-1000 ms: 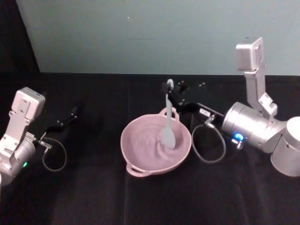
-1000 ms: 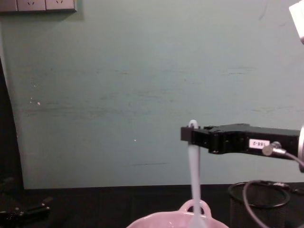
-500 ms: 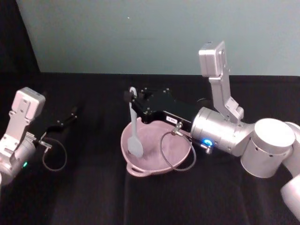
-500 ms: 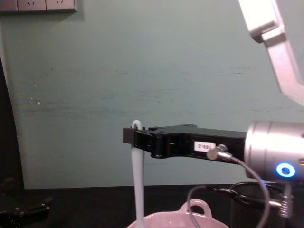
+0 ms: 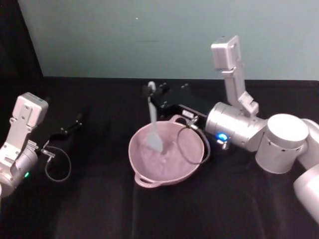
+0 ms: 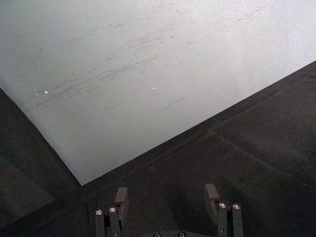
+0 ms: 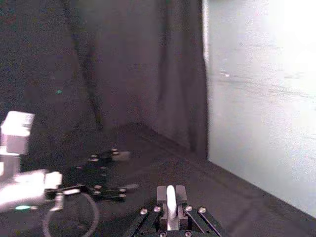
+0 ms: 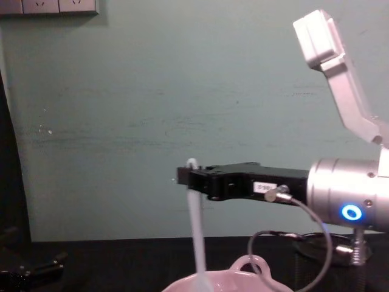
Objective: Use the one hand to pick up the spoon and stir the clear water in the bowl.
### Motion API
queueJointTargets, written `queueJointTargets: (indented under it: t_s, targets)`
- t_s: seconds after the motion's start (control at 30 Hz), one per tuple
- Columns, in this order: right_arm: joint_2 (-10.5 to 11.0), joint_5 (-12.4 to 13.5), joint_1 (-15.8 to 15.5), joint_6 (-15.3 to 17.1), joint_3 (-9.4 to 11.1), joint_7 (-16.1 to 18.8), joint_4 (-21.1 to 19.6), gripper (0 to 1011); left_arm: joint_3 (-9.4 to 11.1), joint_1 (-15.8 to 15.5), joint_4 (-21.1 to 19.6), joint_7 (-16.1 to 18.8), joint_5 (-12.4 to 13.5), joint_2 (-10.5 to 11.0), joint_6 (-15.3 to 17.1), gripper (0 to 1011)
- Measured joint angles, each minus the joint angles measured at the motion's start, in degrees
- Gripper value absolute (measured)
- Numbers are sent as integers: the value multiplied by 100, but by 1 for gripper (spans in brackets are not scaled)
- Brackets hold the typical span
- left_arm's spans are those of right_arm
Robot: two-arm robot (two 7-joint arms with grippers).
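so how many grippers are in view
2. The right gripper is over the bowl, shut on the spoon, whose head hangs down into the bowl. The left gripper is open, off to the left, away from the bowl.

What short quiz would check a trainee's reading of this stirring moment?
1. Multiple choice: the right gripper holds the spoon by (A) its flat head, (B) its handle end, (C) its middle.
2. True or false: the spoon's head hangs down inside the bowl.
3. Fill in: the left gripper, parked at the robot's left, has its fingers ____.
Key: 1 B; 2 true; 3 open.
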Motion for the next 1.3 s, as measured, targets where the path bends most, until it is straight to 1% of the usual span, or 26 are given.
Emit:
queueJointTargets:
  t_s: [0.1, 0.17, 0.2, 0.23, 0.33, 0.43, 0.57, 0.73, 0.87, 1.0, 1.17, 1.3]
  targets:
    - [72, -58, 26, -14, 99, -58, 50, 111, 0, 0, 0, 0, 0, 0, 0, 1011]
    - [146, -85, 15, -18, 206, -110, 40, 111, 0, 0, 0, 0, 0, 0, 0, 1011]
    - [196, -87, -14, -20, 280, -144, 12, 111, 0, 0, 0, 0, 0, 0, 0, 1011]
    - [196, -87, -14, -20, 280, -144, 12, 111, 0, 0, 0, 0, 0, 0, 0, 1011]
    - [302, -88, -119, -14, 438, -219, -111, 111, 0, 0, 0, 0, 0, 0, 0, 1011]
    - [377, -87, -224, 15, 516, -242, -242, 111, 0, 0, 0, 0, 0, 0, 0, 1011]
    - [444, -85, -372, 73, 563, -271, -429, 112, 0, 0, 0, 0, 0, 0, 0, 1011]
    - [504, -148, -542, 147, 514, -273, -691, 112, 0, 0, 0, 0, 0, 0, 0, 1011]
    - [503, -173, -667, 195, 404, -216, -923, 111, 0, 0, 0, 0, 0, 0, 0, 1011]
    - [460, -165, -689, 213, 292, -101, -1039, 111, 0, 0, 0, 0, 0, 0, 0, 1011]
    - [361, -114, -645, 218, 164, 10, -1055, 111, 0, 0, 0, 0, 0, 0, 0, 1011]
    - [237, -45, -553, 211, 61, 70, -926, 111, 0, 0, 0, 0, 0, 0, 0, 1011]
